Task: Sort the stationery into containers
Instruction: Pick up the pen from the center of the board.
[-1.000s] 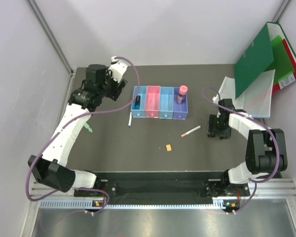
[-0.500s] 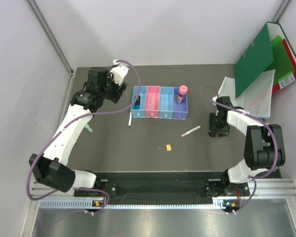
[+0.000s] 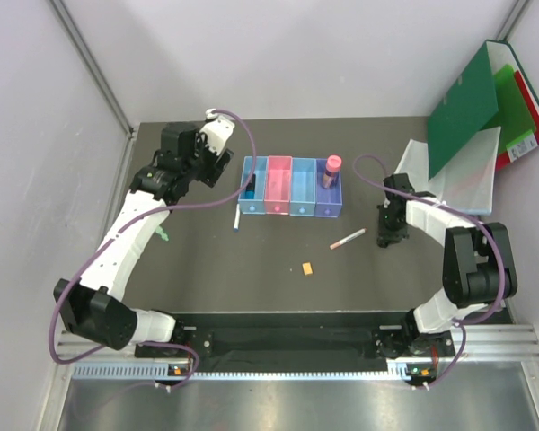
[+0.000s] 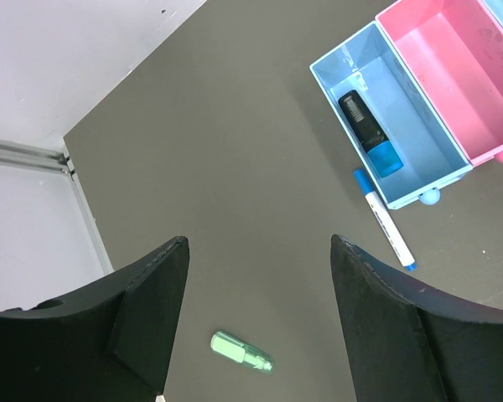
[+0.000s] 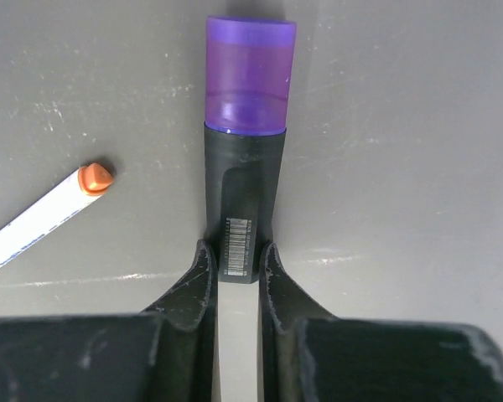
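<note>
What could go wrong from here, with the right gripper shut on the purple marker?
The right gripper pinches the purple marker only at its tail end, so it may swing or slip when lifted.
The orange-tipped pen lies close beside it; a low sweep could knock it.
The tube sticks up from the end bin; the carried marker might hit it.

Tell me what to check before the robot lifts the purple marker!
1. Right gripper shut on purple marker: ok.
2. Grip centred: not ok, it pinches the tail end.
3. Pinkish pen apart from marker: ok.
4. Pink bin has room: ok, looks empty.
5. Left gripper out of the way: ok, open, left of the bin row.
</note>
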Motion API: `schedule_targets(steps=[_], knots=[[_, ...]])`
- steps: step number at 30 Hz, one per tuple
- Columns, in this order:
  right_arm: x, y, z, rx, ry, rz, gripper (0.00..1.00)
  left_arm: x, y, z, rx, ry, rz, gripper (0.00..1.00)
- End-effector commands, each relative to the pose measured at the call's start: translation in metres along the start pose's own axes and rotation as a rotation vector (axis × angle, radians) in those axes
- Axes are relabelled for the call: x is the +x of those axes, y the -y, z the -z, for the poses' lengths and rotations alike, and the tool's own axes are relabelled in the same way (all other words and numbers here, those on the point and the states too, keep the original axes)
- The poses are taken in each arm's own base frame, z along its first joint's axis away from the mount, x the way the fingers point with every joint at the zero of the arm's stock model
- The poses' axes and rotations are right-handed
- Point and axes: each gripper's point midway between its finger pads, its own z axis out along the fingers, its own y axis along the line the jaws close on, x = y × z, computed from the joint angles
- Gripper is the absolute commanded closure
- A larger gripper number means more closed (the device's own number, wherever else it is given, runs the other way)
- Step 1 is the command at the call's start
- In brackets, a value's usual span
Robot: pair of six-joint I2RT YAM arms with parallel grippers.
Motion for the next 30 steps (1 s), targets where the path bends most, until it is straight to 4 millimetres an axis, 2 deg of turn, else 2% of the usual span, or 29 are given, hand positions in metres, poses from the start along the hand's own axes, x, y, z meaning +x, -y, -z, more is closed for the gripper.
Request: schedule_targets(steps=[1, 5, 12, 16, 19, 23, 26, 30], knots=[[-0.015, -0.008, 0.001, -0.008, 0.049, 0.013, 1.00, -0.016, -0.011, 0.011, -0.047, 0.071, -0.006, 0.27], [-0.021, -0.005, 0.011, 0.005, 0.080, 0.030, 1.00, -0.017, -0.011, 0.014, -0.047, 0.075, -0.003, 0.27], [-0.037, -0.003, 0.041, 0.007, 0.189, 0.074, 1.00, -0.012, -0.004, 0.015, -0.018, 0.069, 0.020, 0.27], [-0.051, -0.001, 0.060, 0.014, 0.263, 0.082, 1.00, -0.008, 0.007, 0.015, 0.029, 0.055, 0.059, 0.27], [-0.060, 0.003, 0.073, 0.029, 0.317, 0.107, 1.00, -0.013, 0.017, 0.013, 0.084, 0.069, 0.091, 0.27], [-0.073, 0.010, 0.091, 0.064, 0.384, 0.152, 1.00, -0.014, 0.028, 0.006, 0.137, 0.066, 0.128, 0.27], [-0.084, 0.011, 0.106, 0.070, 0.444, 0.182, 1.00, -0.016, 0.044, -0.001, 0.216, 0.077, 0.152, 0.27], [-0.098, 0.000, 0.128, 0.065, 0.562, 0.262, 1.00, -0.027, 0.064, -0.010, 0.331, 0.104, 0.211, 0.26]])
